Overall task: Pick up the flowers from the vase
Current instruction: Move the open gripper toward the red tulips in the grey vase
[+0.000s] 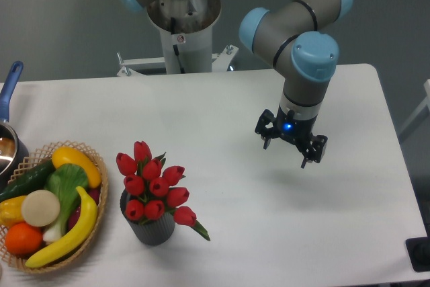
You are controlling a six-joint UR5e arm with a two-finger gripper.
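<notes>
At the far left edge of the table (222,99) a pot (8,140) with a blue handle is partly seen, and just below it a wicker basket (47,208) is filled with toy produce, among them a banana, an orange and some greens. Just beside the basket, near the front edge, the vase (149,225) is found upright: short, dark grey and ribbed. It is filled by the flowers (153,183), a bunch of red tulips whose heads are packed close above the mouth, with one bloom and a green leaf drooping over the right rim. Well apart to the right, the gripper (290,144) is held above the bare tabletop, pointed downward; its two fingers are seen spread apart, and nothing is held between them. The step in hand is judged to be the approach, with the pickup not yet begun. For it to be done well, the open fingers should be brought across to the left and centred over the bunch, then lowered so that the stems are clasped together just above the mouth of the vase, not the soft heads. A straight upward pull is advised, so that the vase is not tipped or dragged toward the basket.
</notes>
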